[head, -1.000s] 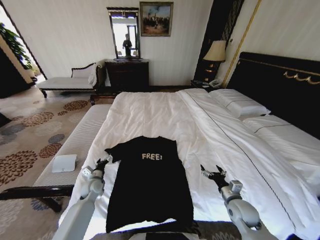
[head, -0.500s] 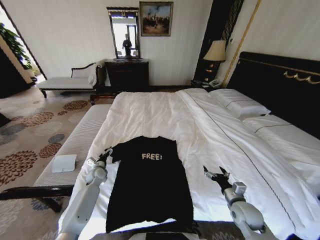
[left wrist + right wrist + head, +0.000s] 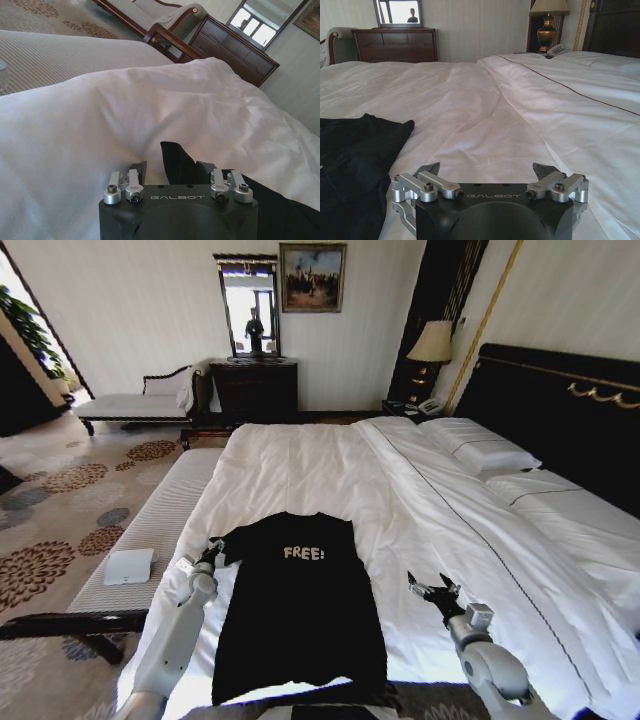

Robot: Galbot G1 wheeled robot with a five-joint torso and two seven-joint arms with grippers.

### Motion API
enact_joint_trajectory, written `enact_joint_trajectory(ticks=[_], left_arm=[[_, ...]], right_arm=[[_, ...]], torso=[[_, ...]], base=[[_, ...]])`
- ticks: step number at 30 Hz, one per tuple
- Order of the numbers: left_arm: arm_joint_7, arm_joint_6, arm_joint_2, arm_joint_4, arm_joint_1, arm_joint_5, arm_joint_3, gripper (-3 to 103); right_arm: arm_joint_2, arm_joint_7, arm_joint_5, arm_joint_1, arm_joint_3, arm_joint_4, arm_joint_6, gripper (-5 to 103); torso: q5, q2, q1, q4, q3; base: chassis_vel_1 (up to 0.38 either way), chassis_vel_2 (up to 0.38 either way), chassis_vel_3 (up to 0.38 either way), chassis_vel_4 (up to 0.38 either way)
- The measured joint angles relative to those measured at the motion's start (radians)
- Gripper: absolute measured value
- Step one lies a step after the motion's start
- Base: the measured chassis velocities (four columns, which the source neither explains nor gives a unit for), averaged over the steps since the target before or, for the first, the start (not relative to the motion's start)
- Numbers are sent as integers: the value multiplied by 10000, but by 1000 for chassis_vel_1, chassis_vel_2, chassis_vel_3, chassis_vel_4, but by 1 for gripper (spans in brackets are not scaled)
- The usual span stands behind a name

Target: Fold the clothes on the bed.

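The black T-shirt (image 3: 298, 605) lies flat, face up, near the foot of the bed (image 3: 420, 500). The left gripper (image 3: 211, 554), spread open, sits at the shirt's left sleeve, the sleeve tip between its fingers. The right gripper (image 3: 432, 592), also open, hovers over bare sheet, apart from the shirt. Closing now, the left could pinch duvet along with sleeve, or the soft cloth could slip free.

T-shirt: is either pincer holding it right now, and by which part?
Nothing is held. The left pincer is open around the T-shirt sleeve edge, not closed; the right pincer is open over the sheet.
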Motion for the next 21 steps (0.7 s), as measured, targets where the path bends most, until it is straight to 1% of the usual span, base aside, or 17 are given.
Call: enact_joint_trajectory(ticks=[3, 4, 6, 8, 9, 10, 13, 14, 16, 21], left_arm=[[-6, 10, -190, 323, -311, 17, 52, 43], [-6, 10, -190, 323, -311, 17, 52, 43], [-17, 9, -244, 397, -395, 60, 82, 32], [-26, 9, -254, 397, -402, 70, 94, 32], [-48, 5, -258, 379, -402, 90, 102, 21], [-83, -8, -273, 362, -402, 115, 100, 21], [-205, -23, -356, 318, -418, 138, 69, 5], [-205, -23, -356, 318, -418, 138, 69, 5], [-250, -31, -335, 209, -391, 140, 63, 1], [-268, -36, -209, 2, -205, 171, 52, 0]], right_arm=[[3, 33, 76, 32, -9, 86, -96, 100], [3, 33, 76, 32, -9, 86, -96, 100], [3, 50, 99, 50, -12, 122, -118, 100], [2, 53, 107, 47, -12, 136, -127, 100], [3, 55, 111, 35, -4, 138, -128, 100], [2, 56, 113, 26, 2, 137, -128, 100], [48, 56, 114, 16, -9, 67, -126, 100], [48, 56, 114, 16, -9, 67, -126, 100], [136, 55, 105, 13, -51, 65, -125, 100], [180, 48, 82, -11, -58, 74, -116, 100]], torso=[[-1, 0, 0, -3, 0], [-1, 0, 0, -3, 0], [-1, 0, 0, -3, 0], [0, 0, 0, -3, 0], [-1, 0, 1, -1, 0], [0, 0, 0, -1, 0], [-2, 0, 0, -3, -1], [-2, 0, 0, -3, -1], [1, 0, 0, -4, -1], [-1, 0, 1, 0, -1]], base=[[0, 0, 0, 0], [0, 0, 0, 0], [0, 0, 0, 0], [0, 0, 0, 0], [0, 0, 0, 0], [0, 0, 0, 0], [0, 0, 0, 0], [0, 0, 0, 0], [0, 0, 0, 0], [0, 0, 0, 0]])
